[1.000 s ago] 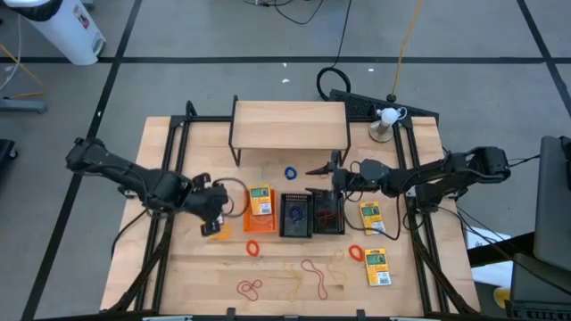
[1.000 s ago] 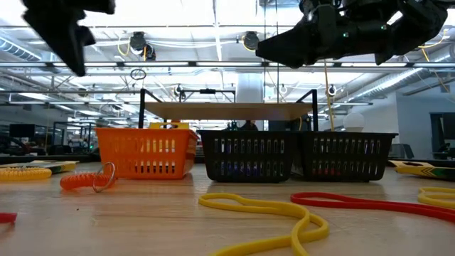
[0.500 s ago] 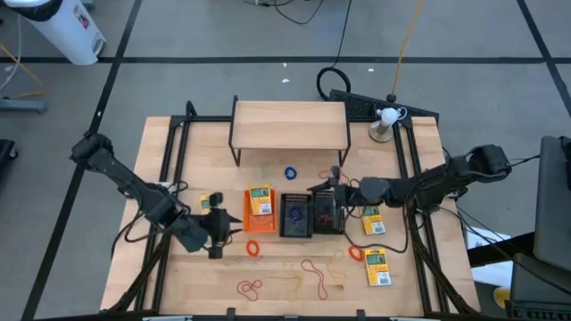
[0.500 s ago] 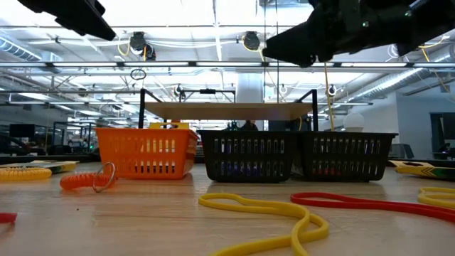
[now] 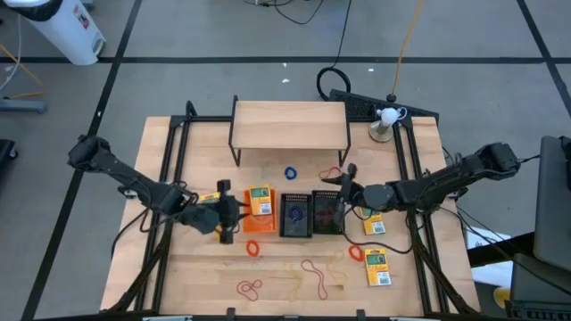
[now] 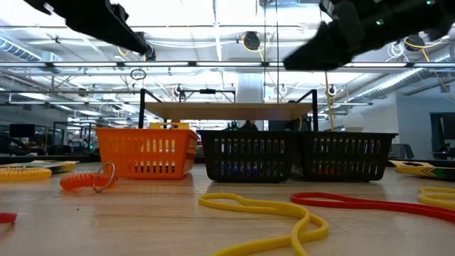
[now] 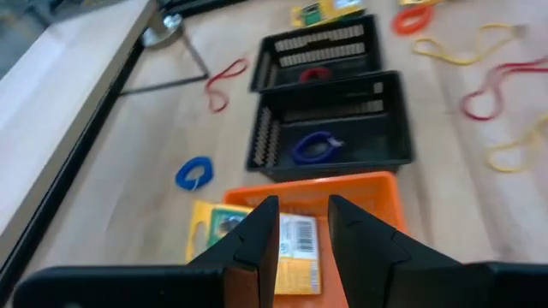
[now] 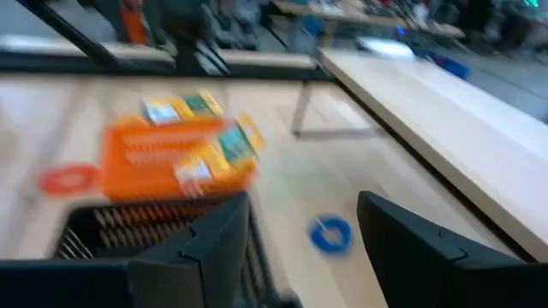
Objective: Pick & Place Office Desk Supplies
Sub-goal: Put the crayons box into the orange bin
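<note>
High view, bins: small orange mesh bin (image 5: 260,212) with a yellow-and-green rectangular pack (image 5: 260,200) in it; beside it two small black mesh bins, the middle one (image 5: 295,215) and the right one (image 5: 327,212), all in a row in front of the light wooden shelf with black legs (image 5: 290,124).
High view, my left gripper (image 5: 227,212): above the table just left of the orange bin, empty.
High view, my right gripper (image 5: 346,183): at the right black bin's far right corner, empty.
High view, loose supplies: two more packs (image 5: 371,218) (image 5: 378,268) on the right; blue rubber-band loop (image 5: 291,172) near the shelf; thin red, orange and tan loops (image 5: 308,276) along the near edge.
Low view: three bins in a row; orange coil (image 6: 87,180) left of them; yellow loop (image 6: 264,212) and red loop (image 6: 370,204) in front. Both arms overhead.
Left wrist view: my fingers (image 7: 259,242) narrowly parted, nothing between; beyond them the orange bin with its pack, then a blue-purple loop (image 7: 313,146) in the middle bin, a red loop (image 7: 315,74) in the farther one.
Right wrist view: my fingers (image 8: 214,244) wide apart, empty; orange bin and blue loop ahead, blurred.
</note>
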Tool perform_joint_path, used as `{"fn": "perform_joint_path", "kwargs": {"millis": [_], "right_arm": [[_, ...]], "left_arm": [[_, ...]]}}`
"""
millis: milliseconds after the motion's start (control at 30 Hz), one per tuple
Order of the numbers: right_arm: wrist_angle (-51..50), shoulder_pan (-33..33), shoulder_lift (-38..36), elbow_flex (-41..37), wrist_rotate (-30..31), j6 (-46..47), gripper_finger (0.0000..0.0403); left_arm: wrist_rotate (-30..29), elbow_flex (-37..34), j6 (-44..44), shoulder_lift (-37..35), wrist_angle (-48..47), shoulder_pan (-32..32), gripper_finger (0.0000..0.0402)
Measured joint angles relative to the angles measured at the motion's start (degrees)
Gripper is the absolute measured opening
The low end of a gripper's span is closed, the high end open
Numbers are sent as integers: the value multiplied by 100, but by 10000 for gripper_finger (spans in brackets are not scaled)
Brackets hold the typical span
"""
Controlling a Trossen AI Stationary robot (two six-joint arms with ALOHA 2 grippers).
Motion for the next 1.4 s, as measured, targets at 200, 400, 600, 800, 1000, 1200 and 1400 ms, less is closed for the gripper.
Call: {"fn": "perform_joint_path", "kwargs": {"millis": [200,400,600,800,1000,1200,1400], "right_arm": [[-896,261,-748,0,171,428,210],[-1214,655,-1048,0,569,369,210],[-1632,953,-1124,0,1092,456,210],[-1903,1038,-1240,0,1214,581,210],[-3068,1022,-1724,1,1831,1019,210],[-5192,777,-2532,0,1398,3252,210],[-5944,469,-2690,0,501,4037,206]], "left_arm": [[332,0,-383,0,-149,293,104],[503,0,-577,0,-147,390,104],[507,0,-577,0,-147,387,104],[509,0,-733,0,-147,387,104],[512,0,-923,0,-147,387,104],[511,0,-895,0,-147,387,104],[511,0,-921,0,-134,387,104]]}}
